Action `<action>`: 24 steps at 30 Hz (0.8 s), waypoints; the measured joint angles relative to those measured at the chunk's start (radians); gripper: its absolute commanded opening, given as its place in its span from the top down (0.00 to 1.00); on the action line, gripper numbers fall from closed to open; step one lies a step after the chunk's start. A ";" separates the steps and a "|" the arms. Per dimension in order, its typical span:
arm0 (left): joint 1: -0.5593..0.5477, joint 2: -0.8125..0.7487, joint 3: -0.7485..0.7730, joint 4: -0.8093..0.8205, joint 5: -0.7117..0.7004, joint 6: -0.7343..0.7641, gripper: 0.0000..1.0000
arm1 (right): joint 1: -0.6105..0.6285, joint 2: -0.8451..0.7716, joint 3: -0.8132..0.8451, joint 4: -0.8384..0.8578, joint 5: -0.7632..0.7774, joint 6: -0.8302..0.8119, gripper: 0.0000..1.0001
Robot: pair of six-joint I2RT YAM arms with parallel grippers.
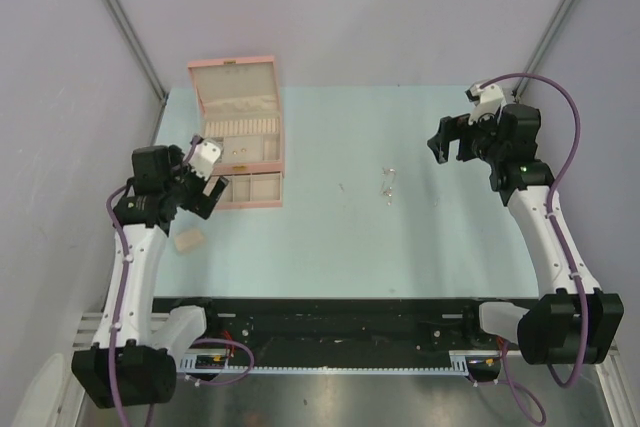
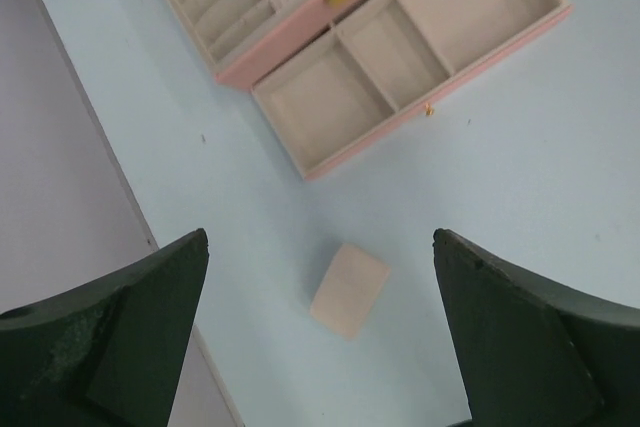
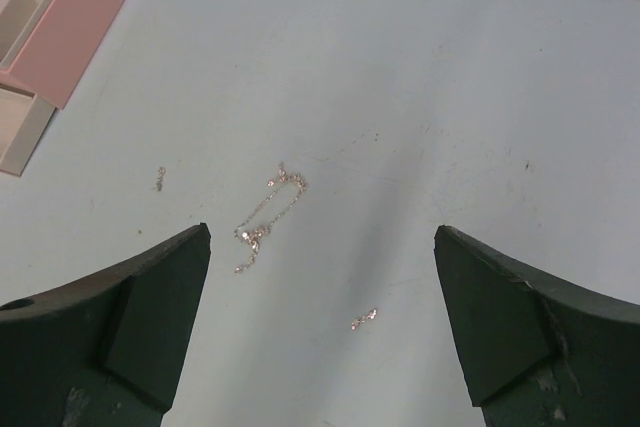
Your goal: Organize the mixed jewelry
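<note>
Hovering right of the mixed jewelry (image 3: 268,209), the right gripper (image 3: 322,237), claw spread, should drop low and pinch one thin piece; left gripper (image 2: 320,237), also spread, near pink box (image 3: 70,27).

The left arm (image 1: 135,267) and right arm (image 1: 548,232) have white shells with black joints and bases. A purple cable (image 1: 575,137) runs along each. The left claw (image 2: 320,239) and right claw (image 3: 322,237) have dark wedge-shaped fingers (image 2: 120,337).
</note>
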 measured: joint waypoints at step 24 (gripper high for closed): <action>0.209 0.151 -0.282 -0.039 0.047 0.385 0.02 | 0.010 0.066 0.000 -0.024 -0.006 -0.016 0.00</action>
